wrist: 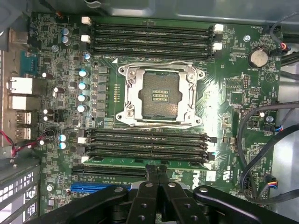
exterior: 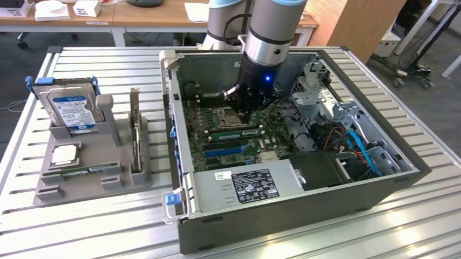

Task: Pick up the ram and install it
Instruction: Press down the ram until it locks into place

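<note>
- Tool: your gripper is down inside the open case, over the board. In the wrist view its fingers are pressed together with no gap and nothing between them.
- Ram: a long green stick lies along one of the slots on the near side of the socket. It runs latch to latch, directly under the fingertips. From outside, the same green strip shows just below the gripper.
- Contact: the closed tips are on the ram's top edge or just above it. You cannot tell which from these angles.
- Done, in my judgement: the pick-up and the carry are complete, and the ram is in its slot and out of the grip.
- Open item: seating is unconfirmed. The white latch at one end and its partner at the other look close against the stick, but you cannot tell from either view whether they have locked.
- Other slots: the bank on the far side of the socket holds no sticks.
- Holder: the grey holder stands on the table, well apart from the case, on the exterior view's left. It carries the hard drive and an upright card. A green ram stick lies in its front channel.
</note>
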`<state>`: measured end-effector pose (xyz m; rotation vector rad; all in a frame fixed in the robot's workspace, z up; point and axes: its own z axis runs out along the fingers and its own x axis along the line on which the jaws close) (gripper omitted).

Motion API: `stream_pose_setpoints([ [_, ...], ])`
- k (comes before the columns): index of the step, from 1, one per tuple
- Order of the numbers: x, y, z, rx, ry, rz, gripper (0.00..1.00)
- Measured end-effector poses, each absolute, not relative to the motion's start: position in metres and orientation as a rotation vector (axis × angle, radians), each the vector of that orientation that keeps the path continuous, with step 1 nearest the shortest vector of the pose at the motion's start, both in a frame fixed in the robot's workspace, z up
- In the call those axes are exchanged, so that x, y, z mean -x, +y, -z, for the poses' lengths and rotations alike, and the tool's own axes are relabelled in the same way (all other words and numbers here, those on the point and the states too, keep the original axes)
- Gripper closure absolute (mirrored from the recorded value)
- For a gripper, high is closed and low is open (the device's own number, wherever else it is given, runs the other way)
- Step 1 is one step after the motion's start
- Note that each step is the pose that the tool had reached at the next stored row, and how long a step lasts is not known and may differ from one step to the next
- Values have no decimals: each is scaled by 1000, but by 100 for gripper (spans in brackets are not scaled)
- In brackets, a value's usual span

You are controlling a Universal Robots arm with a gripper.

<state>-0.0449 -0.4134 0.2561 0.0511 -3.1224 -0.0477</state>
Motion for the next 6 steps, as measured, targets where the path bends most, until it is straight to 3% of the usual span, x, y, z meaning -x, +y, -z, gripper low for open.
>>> stream_pose_setpoints([
  [6,45,-413,-256,-51,-3122,48,90],
])
